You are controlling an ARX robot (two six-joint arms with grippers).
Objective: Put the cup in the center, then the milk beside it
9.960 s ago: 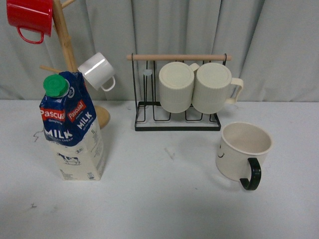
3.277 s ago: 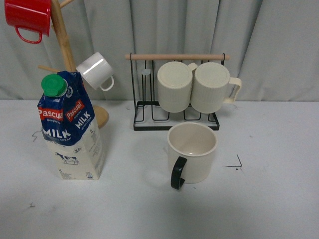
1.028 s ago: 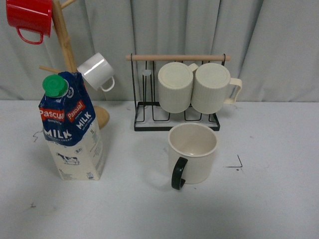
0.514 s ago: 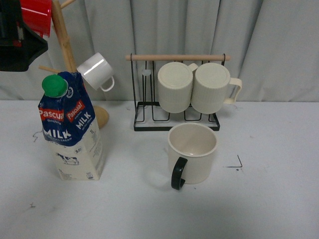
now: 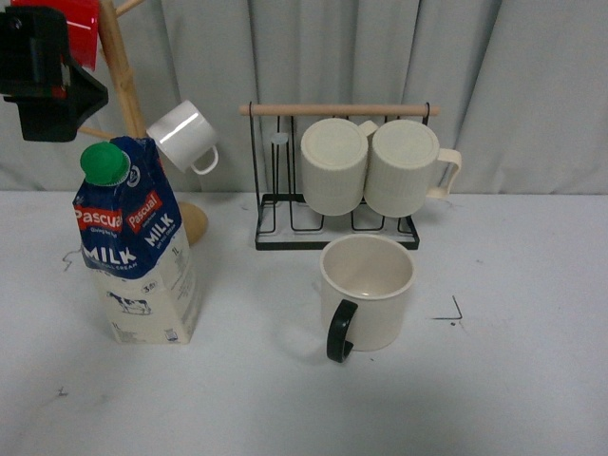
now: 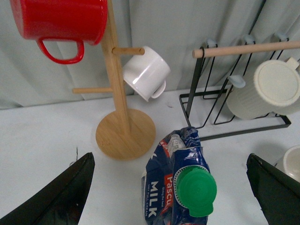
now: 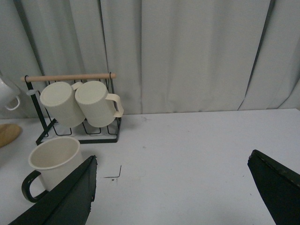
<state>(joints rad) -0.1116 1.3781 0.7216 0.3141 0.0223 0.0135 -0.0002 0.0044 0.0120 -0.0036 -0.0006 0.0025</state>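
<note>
Step in hand: the second, by judgement; the cup [image 5: 368, 293] stands at the centre of the table [image 5: 532, 380], so the milk [image 5: 136, 249] comes next.
Milk, position: upright at the table's left, well apart from the cup, just in front of the base of the mug tree [image 5: 122, 66].
Left hand [image 6: 168, 194]: spread wide and empty, hovering above the carton, its fingers [image 6: 61, 197] either side of the green cap [image 6: 195, 191].
Right hand [image 7: 171, 192]: spread, empty, apart from the cup.
Next move: probably descend, close on the flat walls below the gable, then carry the milk and set it upright just beside the cup.
Cup: wide, smooth, cream; black loop handle [image 5: 338, 332] faces the viewer.
Milk: printed board, square section, folded gable; it may dent under a hard squeeze.
Background: black wire rack [image 5: 285, 109] with wooden rod, holding two ribbed mugs [image 5: 334, 163].
</note>
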